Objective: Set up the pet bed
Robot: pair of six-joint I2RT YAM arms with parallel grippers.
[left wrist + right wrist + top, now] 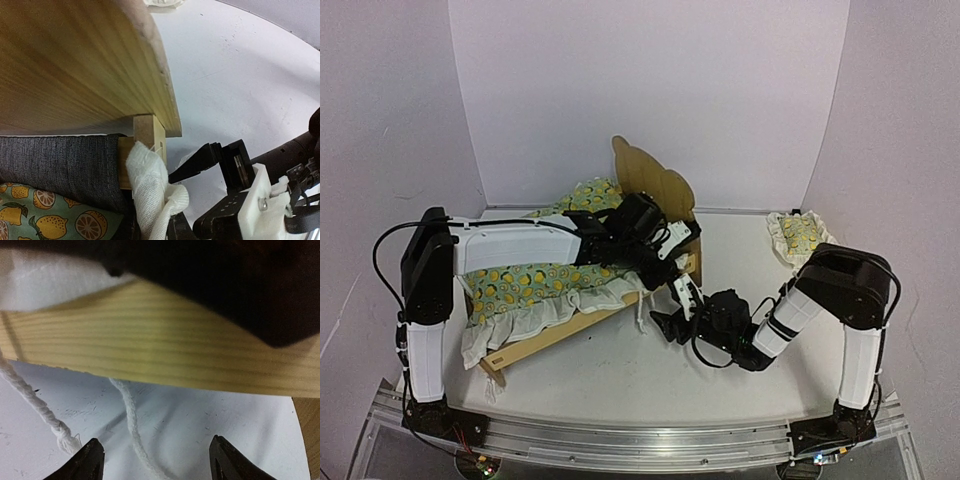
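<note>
Blanket [520,285] covers bed [645,175], left gripper [670,255] pinching its ruffle [150,185], right gripper [157,462] open, empty; pillow [798,235] unplaced at table's [620,370] right edge.

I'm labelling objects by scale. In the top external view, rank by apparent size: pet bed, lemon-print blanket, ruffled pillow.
1. pet bed, headboard to foot rail.
2. lemon-print blanket, draped over it, somewhat smaller.
3. ruffled pillow, clearly smallest.

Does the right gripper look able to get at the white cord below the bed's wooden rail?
Probably yes: the right gripper is open, and the cord lies on bare table between its fingertips, nothing covering it.
</note>
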